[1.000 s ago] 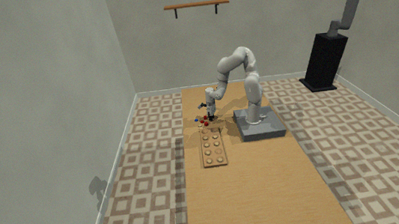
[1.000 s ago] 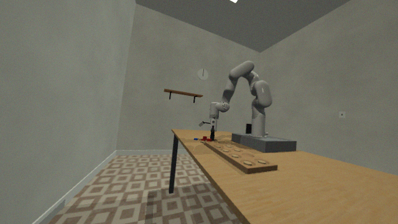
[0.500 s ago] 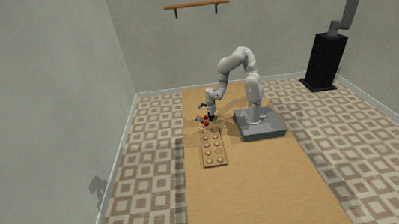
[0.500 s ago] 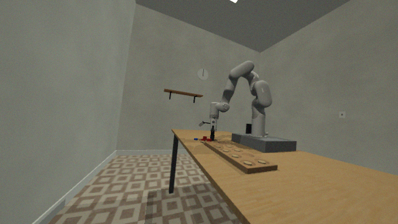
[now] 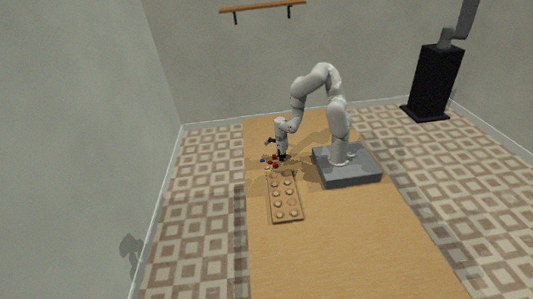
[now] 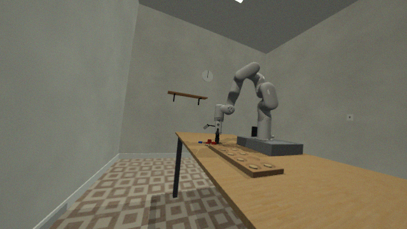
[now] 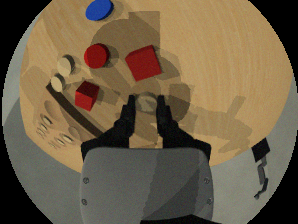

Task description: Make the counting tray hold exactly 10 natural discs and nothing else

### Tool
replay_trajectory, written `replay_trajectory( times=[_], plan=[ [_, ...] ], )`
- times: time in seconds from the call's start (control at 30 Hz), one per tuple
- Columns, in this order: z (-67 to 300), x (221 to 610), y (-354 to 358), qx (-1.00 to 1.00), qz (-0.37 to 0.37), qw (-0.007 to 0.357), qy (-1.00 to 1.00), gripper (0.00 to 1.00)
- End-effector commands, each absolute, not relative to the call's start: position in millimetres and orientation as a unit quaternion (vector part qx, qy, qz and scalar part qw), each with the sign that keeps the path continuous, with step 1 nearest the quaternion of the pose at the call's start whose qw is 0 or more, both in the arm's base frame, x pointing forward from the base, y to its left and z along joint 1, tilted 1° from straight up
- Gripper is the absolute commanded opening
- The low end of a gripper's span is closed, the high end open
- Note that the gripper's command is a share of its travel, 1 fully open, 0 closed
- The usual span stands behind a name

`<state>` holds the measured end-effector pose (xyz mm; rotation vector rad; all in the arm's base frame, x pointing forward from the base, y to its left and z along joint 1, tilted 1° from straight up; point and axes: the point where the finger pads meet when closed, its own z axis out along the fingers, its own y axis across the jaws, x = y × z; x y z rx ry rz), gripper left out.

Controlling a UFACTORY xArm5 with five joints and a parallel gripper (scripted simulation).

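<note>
The gripper [image 7: 145, 104] pinches one natural disc [image 7: 145, 102] (still on the table); the tray [image 5: 275, 217] has empty pockets left.

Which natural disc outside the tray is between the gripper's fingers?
The natural disc pinched by the gripper, right of the red cube; the other two lie free.

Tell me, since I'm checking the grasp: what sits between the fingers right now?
A natural disc sits between the fingers, which are closed on it down at the table; the wrist view shows this best.
</note>
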<state>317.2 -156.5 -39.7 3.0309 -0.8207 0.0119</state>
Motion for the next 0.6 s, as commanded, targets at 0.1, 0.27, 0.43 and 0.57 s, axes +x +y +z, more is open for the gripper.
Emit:
replay_trajectory(
  times=[0.1,0.27,0.43,0.57],
  plan=[
    [-38,318,-157,0.965,0.005,0.001,-0.261,0.00],
    [-6,319,-157,0.965,0.005,0.001,-0.261,0.00],
    [24,319,-156,0.965,0.005,0.001,-0.261,0.00],
    [52,319,-155,0.965,0.005,0.001,-0.261,0.00]
  ],
)
